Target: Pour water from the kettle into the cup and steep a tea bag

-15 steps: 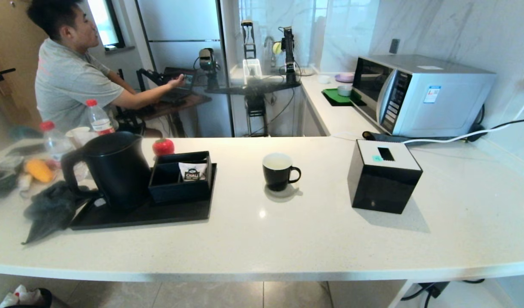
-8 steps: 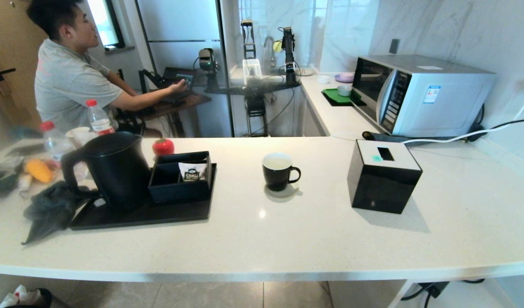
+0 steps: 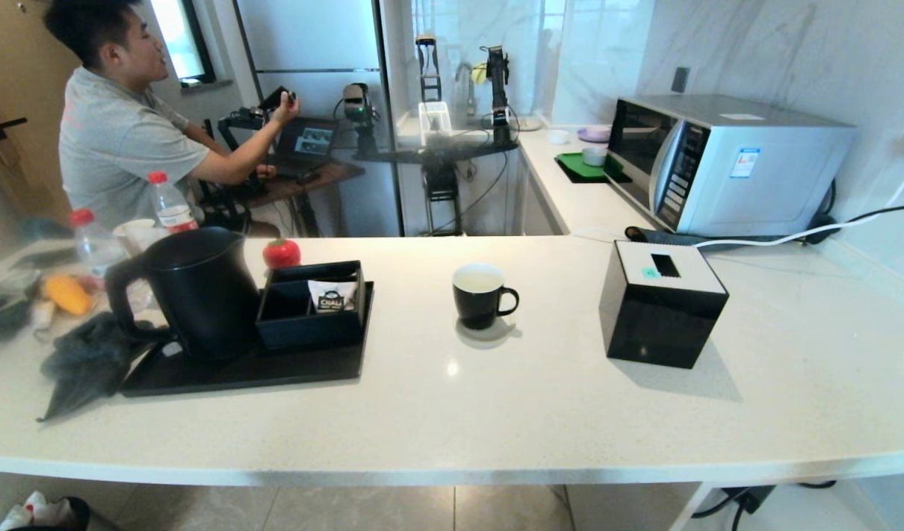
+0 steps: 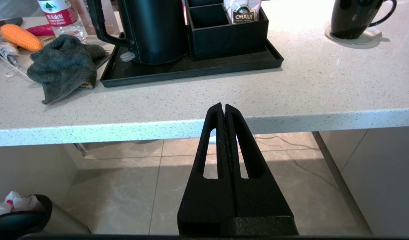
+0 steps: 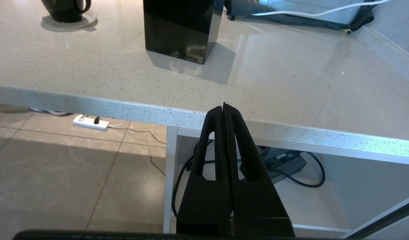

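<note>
The tall matte-black kettle point(image 3: 194, 287) stands on a black tray point(image 3: 290, 372) at the counter's left, its loop handle turned left. The small black cup point(image 3: 481, 295) with a white inside sits on a coaster mid-counter, handle to the right. No tea bag on a string shows. Neither gripper appears in the head view. My left gripper point(image 4: 223, 106) is held shut and empty before the counter's front edge, higher than its top, facing the kettle point(image 4: 154, 30) and tray. My right gripper point(image 5: 224, 107) is shut and empty too, at about the same height before the counter edge, with the cup point(image 5: 66, 8) far off.
A black divided box point(image 3: 312, 306) holding a white CHALI sachet point(image 3: 332, 296) shares the tray. A black tissue cube point(image 3: 662, 302) stands right of the cup. A dark cloth point(image 3: 91, 358), bottles, a microwave point(image 3: 725, 162) and a seated person point(image 3: 127, 125) lie around.
Only the person at the back has moved, lifting a hand from the laptop. Kettle, cup and counter things stay put.
</note>
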Tool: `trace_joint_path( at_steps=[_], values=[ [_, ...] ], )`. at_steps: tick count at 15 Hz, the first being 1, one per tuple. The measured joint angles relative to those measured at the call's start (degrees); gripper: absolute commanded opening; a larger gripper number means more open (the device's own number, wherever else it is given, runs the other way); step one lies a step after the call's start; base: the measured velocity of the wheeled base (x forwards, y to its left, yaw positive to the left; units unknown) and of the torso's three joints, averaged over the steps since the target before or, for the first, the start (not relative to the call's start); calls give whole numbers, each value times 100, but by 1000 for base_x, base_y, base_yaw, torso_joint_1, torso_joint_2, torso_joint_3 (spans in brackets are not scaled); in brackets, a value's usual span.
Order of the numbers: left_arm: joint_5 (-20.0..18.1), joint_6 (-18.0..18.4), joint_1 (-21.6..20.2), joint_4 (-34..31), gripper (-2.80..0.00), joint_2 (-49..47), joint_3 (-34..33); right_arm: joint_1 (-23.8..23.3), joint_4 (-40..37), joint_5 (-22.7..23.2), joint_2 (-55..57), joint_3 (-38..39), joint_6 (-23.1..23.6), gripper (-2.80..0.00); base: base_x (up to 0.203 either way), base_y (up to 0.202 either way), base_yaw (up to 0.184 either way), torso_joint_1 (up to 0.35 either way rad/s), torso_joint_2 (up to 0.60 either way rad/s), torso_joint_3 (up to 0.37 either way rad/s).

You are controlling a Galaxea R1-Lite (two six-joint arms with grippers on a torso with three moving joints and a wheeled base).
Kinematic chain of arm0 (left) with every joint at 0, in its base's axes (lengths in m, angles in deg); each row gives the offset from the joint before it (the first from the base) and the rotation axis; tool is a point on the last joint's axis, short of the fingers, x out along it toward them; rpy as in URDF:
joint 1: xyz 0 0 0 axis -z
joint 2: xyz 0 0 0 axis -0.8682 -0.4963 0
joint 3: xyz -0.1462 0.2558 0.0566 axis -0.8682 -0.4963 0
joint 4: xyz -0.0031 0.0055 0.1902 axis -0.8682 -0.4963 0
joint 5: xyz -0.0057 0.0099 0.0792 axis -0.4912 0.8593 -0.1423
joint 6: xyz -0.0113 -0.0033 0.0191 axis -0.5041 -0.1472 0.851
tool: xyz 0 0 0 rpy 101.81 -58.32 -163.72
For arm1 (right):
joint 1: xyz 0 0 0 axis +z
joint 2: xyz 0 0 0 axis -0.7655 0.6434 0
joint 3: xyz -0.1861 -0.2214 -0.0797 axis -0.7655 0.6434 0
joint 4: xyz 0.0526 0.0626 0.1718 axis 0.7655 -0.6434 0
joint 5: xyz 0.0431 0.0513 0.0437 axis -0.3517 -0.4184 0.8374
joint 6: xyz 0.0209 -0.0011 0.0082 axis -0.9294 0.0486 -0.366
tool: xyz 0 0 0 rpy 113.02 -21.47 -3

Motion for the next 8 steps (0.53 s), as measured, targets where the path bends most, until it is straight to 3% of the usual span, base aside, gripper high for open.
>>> trace_joint_path(
  at_steps=[8],
  values=[
    [0,-2,0,-1,-280,0,0,0,-2,-16,-5,0,-194,-280,0,0,0,0,0,0]
  ],
)
